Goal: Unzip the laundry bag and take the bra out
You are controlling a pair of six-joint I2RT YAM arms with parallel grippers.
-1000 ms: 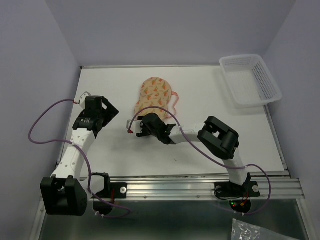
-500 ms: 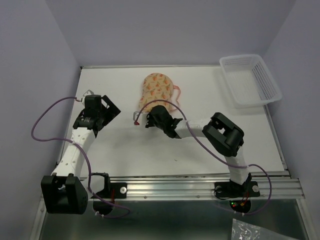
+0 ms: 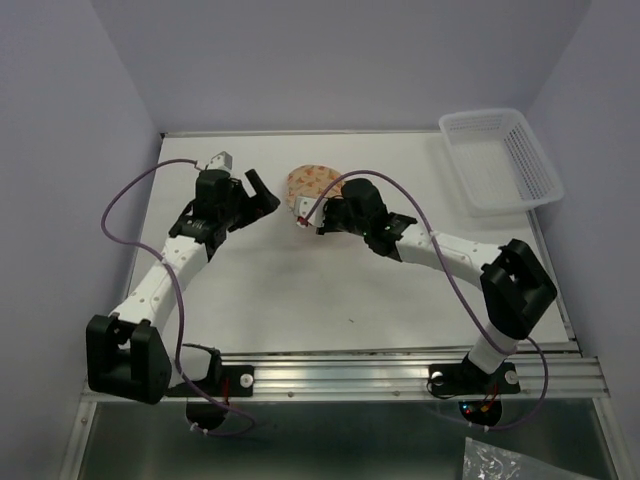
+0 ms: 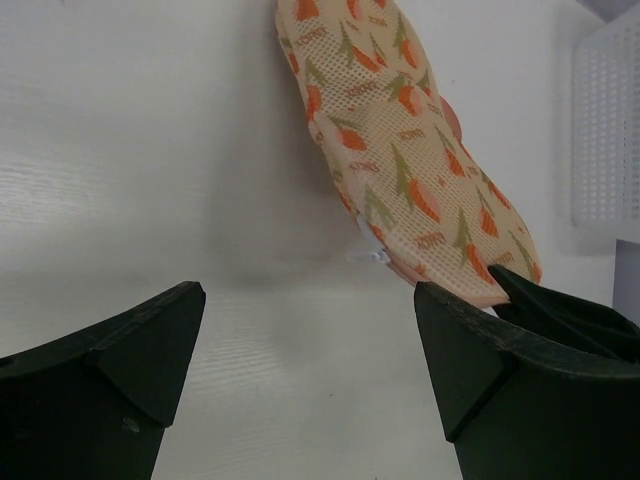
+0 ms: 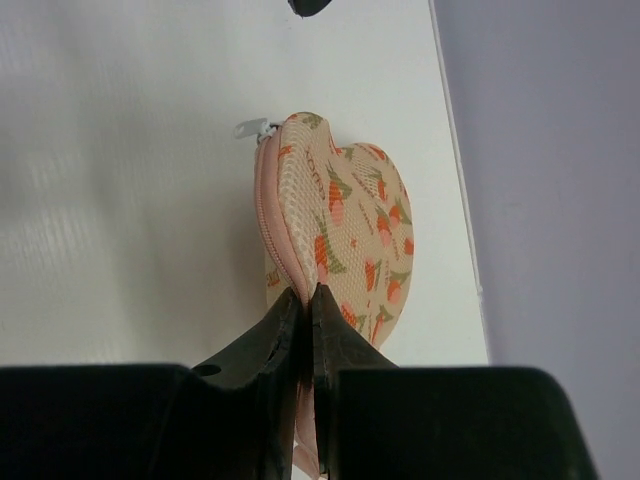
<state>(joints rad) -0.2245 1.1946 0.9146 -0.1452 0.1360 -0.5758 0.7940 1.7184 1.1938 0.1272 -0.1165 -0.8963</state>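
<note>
The laundry bag (image 3: pixel 308 182), a cream mesh pouch with orange carrot marks and pink zip edging, stands on edge at the table's back middle. It shows in the left wrist view (image 4: pixel 400 150) and the right wrist view (image 5: pixel 350 215). My right gripper (image 5: pixel 307 295) is shut on the pouch's pink zip edge; in the top view it (image 3: pixel 325 210) sits at the pouch's right side. My left gripper (image 3: pixel 262 192) is open and empty, just left of the pouch; the white zip pull (image 4: pixel 368 253) lies ahead between its fingers. The bra is hidden.
A white plastic lattice basket (image 3: pixel 500 160) stands at the back right corner and shows in the left wrist view (image 4: pixel 605 130). Purple walls close in the table on the left, back and right.
The right gripper lifted the pouch and tipped it up on edge. The left arm swung forward and right, ending close to the pouch's left side.
</note>
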